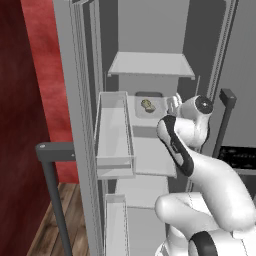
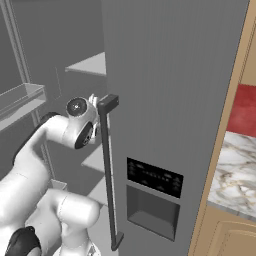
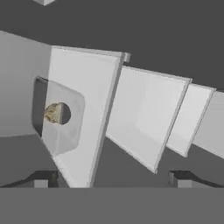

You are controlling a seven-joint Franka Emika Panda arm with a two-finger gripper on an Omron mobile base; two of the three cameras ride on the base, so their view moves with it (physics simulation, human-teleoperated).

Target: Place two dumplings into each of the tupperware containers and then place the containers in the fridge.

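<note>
The fridge [image 1: 150, 30] stands open at frame centre in the left base view. A container [image 1: 148, 104] sits at the back of the middle shelf [image 1: 150, 150], whose front is bare. A door bin [image 1: 114, 135] juts out at the left. The shelf above [image 1: 150, 65] limits headroom. In the right base view, the closed door's handle [image 2: 107, 170] stands just right of the arm.

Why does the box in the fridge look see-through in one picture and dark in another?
Hand view: the container looks pale and see-through against the flat, evenly lit shelf, the dumpling blurry. Left base view: the same box shows a dark rim; everything is soft, no glare.
</note>
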